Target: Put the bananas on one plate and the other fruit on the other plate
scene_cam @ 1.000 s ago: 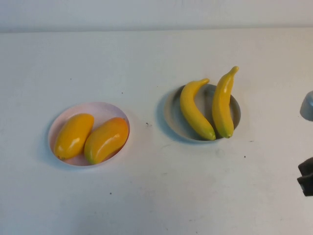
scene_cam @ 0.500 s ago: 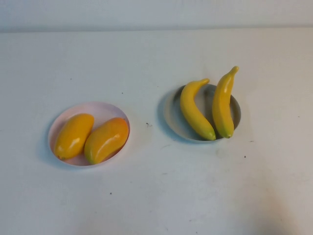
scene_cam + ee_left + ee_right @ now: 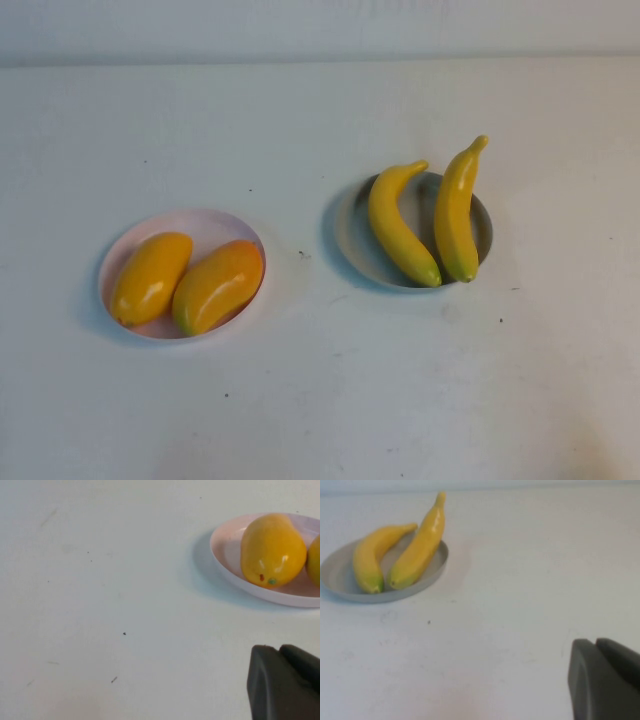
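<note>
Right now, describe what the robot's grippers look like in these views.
Only fingertips show. The left gripper has dark grey, matte, blocky fingers with rounded corners. The right gripper looks the same. No cables or markings are visible; neither arm appears in the high view.

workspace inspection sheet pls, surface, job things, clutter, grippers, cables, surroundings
surface: white table, a few small dark specks.
job's things: two bananas lie side by side on the grey-blue plate, stems past its far rim; two mango-like fruits lie side by side on the pale pink plate.
clutter: nothing seen.
grippers: left gripper shut, empty, off the pink plate's side; right gripper shut, empty, away from the grey-blue plate; neither appears in the high view.
cables: nothing seen.
surroundings: pale wall behind the table.
</note>
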Robot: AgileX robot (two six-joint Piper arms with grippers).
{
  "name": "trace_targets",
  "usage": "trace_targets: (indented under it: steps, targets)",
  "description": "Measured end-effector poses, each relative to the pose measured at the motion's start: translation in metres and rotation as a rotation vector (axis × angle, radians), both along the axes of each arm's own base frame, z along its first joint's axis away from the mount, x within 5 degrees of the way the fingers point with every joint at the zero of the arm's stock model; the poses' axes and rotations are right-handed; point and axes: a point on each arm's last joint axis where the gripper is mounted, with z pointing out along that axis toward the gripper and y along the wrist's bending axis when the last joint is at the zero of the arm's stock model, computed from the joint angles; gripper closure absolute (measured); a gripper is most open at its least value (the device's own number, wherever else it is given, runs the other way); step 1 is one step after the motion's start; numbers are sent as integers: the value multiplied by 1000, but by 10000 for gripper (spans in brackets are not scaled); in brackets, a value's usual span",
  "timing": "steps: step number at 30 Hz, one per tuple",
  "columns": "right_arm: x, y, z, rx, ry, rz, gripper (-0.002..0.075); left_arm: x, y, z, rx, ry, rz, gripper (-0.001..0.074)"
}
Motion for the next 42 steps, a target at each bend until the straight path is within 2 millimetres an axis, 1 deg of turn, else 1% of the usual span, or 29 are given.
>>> trace_targets:
  steps: [5,7,42]
  targets:
    - [-1,0,-15,-4,81,4,741,0,0,0,0,0,0,737]
    - [-1,1,-17,8,87,5,741,0,0,0,0,0,0,737]
    - [-1,1,-16,23,82,8,741,0,0,0,0,0,0,737]
